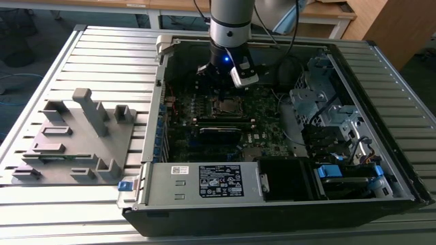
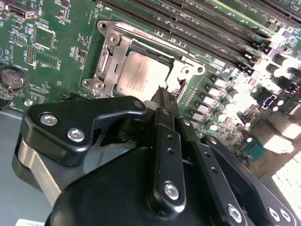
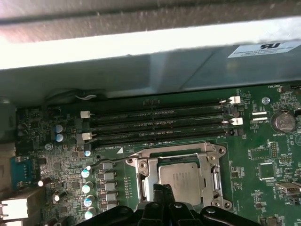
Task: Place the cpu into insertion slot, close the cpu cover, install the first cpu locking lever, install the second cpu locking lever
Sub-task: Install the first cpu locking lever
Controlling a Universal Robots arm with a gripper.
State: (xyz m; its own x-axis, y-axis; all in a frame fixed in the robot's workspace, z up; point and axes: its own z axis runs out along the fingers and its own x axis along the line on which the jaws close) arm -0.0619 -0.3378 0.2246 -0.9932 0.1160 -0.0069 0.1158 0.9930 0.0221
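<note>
The cpu (image 2: 141, 73) lies flat in the insertion slot (image 2: 101, 28), with the cpu cover (image 2: 109, 56) down around it. The fingers (image 2: 163, 101) - pinched together, holding nothing - hover at the socket's edge. The chip looks light, stiff and fragile - I'd touch only the metal frame.

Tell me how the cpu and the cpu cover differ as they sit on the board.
The cpu is a solid square plate; the cpu cover is an open frame with a square cut-out. The cover is larger, its rim running around the cpu's face. The cover is bright bare metal, the cpu duller and grey-tan. Both lie flat and square to each other.
</note>
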